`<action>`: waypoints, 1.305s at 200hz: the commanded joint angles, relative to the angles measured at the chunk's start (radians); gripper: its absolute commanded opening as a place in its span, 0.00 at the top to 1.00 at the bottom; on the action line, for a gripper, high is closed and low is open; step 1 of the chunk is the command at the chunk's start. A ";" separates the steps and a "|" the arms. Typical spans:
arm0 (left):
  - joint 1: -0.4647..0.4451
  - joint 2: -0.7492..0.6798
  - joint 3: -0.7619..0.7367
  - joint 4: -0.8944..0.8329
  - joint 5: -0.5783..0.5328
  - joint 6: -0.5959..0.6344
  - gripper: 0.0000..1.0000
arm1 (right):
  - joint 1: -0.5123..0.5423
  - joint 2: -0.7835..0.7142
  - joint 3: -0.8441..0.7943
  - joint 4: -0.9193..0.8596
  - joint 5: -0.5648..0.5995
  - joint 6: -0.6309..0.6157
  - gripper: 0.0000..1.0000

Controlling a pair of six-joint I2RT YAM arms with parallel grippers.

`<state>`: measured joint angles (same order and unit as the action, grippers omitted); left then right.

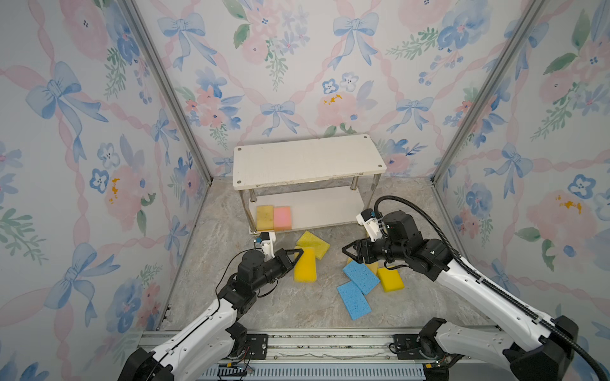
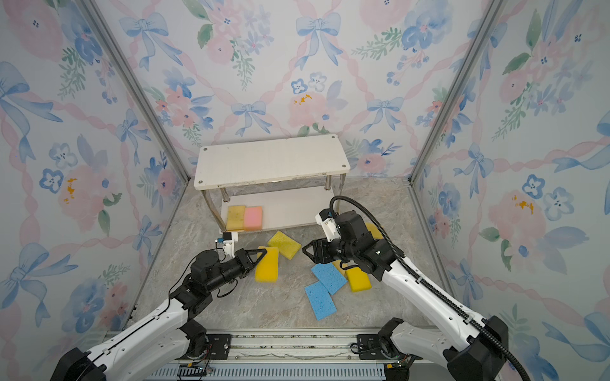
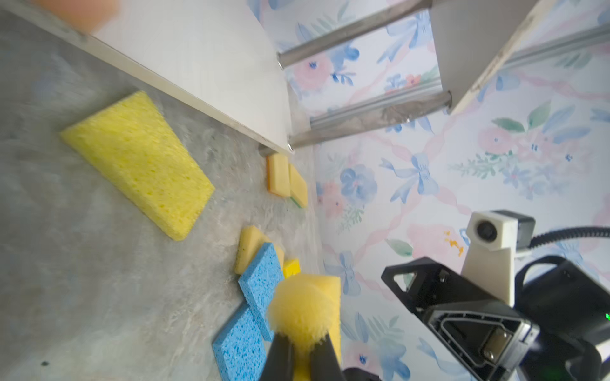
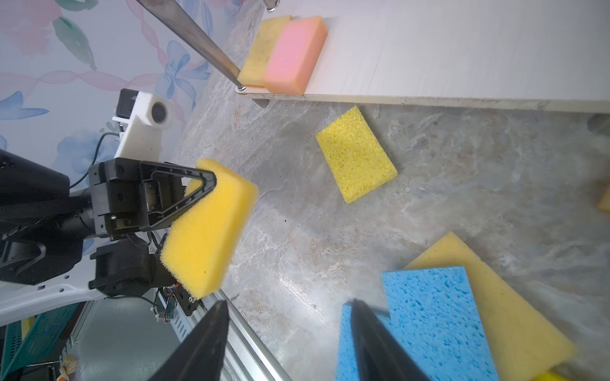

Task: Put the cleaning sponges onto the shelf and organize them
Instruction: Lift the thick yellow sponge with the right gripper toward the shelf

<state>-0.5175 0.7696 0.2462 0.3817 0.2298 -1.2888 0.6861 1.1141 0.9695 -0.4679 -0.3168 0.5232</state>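
The shelf (image 1: 308, 161) stands at the back; its lower board (image 4: 462, 49) carries a yellow sponge (image 1: 264, 217) and a pink sponge (image 1: 282, 217) side by side at the left end. My left gripper (image 1: 298, 254) is shut on one end of a deep yellow sponge (image 1: 305, 265), which the pads squash (image 3: 305, 306). My right gripper (image 1: 350, 254) is open and holds nothing; in the right wrist view it (image 4: 287, 306) hangs over bare floor beside a blue sponge (image 4: 429, 313). A pale yellow sponge (image 1: 313, 244) lies in front of the shelf.
Two blue sponges (image 1: 360, 273) (image 1: 354, 299) and a yellow one (image 1: 390, 279) lie overlapping on the marble floor right of centre, partly under the right arm. Two more yellow sponges (image 3: 279, 174) sit by the shelf's right front leg. Wallpapered walls close three sides.
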 commanded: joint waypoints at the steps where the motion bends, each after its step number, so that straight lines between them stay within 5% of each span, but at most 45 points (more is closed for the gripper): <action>1: -0.012 -0.072 -0.067 0.067 -0.262 -0.156 0.92 | 0.057 0.015 -0.063 0.151 0.049 0.221 0.35; 132: -0.013 -0.111 -0.063 0.072 -0.260 -0.119 0.92 | 0.270 0.332 0.101 0.314 0.044 0.239 0.29; 261: -0.012 -0.104 -0.052 0.072 -0.254 -0.102 0.92 | 0.311 0.411 0.136 0.340 -0.010 0.243 0.57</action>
<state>-0.5243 0.6701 0.1722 0.4255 -0.0193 -1.4178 0.9855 1.5108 1.0809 -0.1516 -0.3145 0.7620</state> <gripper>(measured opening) 0.080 0.443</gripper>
